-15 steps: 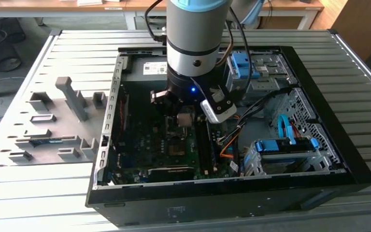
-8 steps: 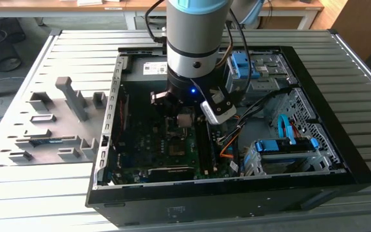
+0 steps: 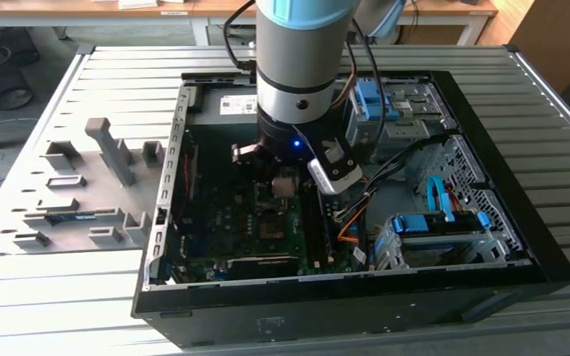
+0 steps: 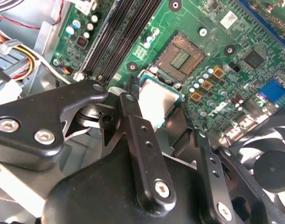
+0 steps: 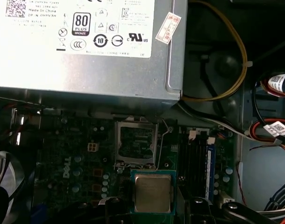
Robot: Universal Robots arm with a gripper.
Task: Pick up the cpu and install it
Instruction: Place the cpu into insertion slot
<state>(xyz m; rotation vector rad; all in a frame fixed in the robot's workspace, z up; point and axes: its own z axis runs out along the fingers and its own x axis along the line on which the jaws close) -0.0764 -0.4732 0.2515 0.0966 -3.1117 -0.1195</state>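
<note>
At the exterior view's left we see a grey moulded tray of blocky holders [image 3: 77, 193] beside the open black metal computer case [image 3: 364, 297], where the black gripper [image 3: 285, 182] hangs over the green motherboard [image 3: 246, 222]. Its fingers [image 5: 113, 205] are closed onto the edges of the cpu [image 5: 153, 189], a small thin square with a dull silvery-grey lid and green rim, held flat just beside the empty square socket [image 5: 135, 140]. A large grey metal box [image 5: 86, 70] stands behind the socket, with coloured cables [image 3: 355, 222] and blue plastic brackets [image 3: 433, 222] toward the exterior view's right.

Vertical arm [image 3: 295, 74], hand [image 5: 154, 205] in wide pinch.
</note>
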